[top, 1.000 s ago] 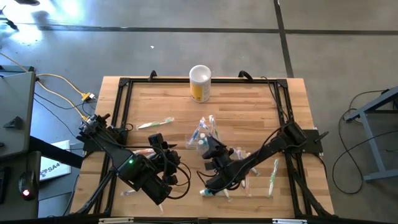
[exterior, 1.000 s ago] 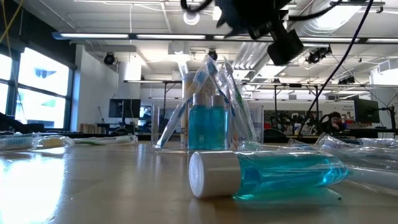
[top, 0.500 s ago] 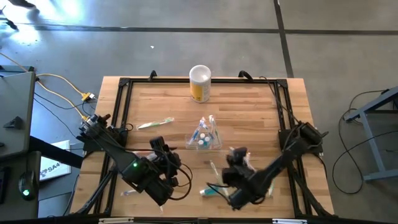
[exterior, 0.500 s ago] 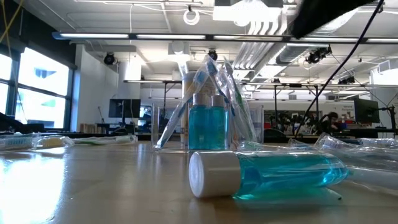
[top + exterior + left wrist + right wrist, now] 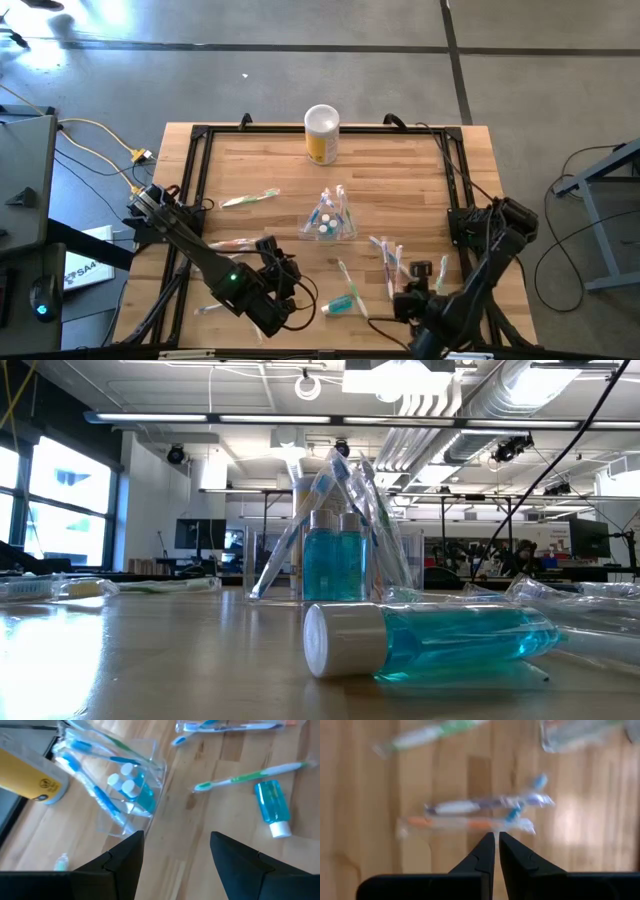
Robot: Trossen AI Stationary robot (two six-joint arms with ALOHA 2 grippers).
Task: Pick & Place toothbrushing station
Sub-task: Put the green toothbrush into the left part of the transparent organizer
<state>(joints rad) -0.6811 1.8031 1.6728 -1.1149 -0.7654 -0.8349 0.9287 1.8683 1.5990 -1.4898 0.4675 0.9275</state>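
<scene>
Wooden table (image 5: 400,160), clear holder (image 5: 327,218) upright, right gripper (image 5: 496,842) blurred, closed.

No readable text is found on the table or on the things lying on it. A small round dark mark is seen on the yellow canister (image 5: 31,785) in the left wrist view, but its characters cannot be made out. On a white sheet (image 5: 85,268) beside the table's left edge, in the high view, dark letters that appear to begin "SA" are printed; the rest is hidden. Nothing legible is shown in the low view or the right wrist view.
</scene>
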